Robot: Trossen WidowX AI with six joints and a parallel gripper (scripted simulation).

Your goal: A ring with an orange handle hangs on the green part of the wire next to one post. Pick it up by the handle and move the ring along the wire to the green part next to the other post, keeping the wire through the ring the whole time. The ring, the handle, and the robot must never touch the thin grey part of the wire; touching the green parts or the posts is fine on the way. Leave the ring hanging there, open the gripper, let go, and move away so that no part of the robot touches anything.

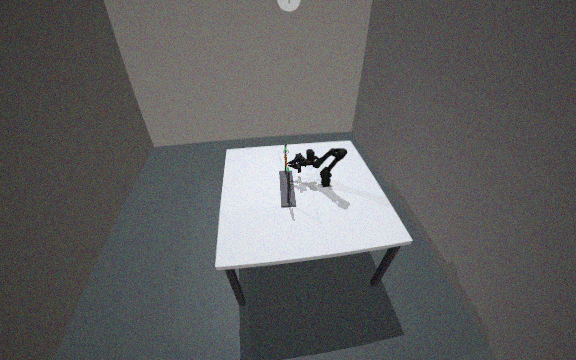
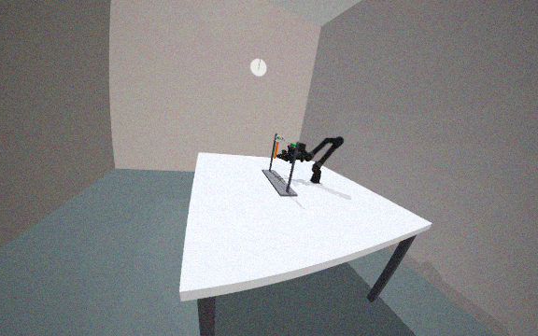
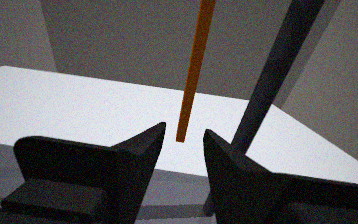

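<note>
Only wristward: orange handle tip just beyond parted tool.

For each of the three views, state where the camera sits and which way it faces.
Top: high above the table, looking steeply down; the whole arm shows.
Exterior: off the table's near corner, looking across it toward the clock; the whole arm shows.
Wrist: on the arm's end, looking forward past both fingers at the hanging orange handle and a dark post.
Shared: all three show the handle; top and exterior share the base plate.
</note>
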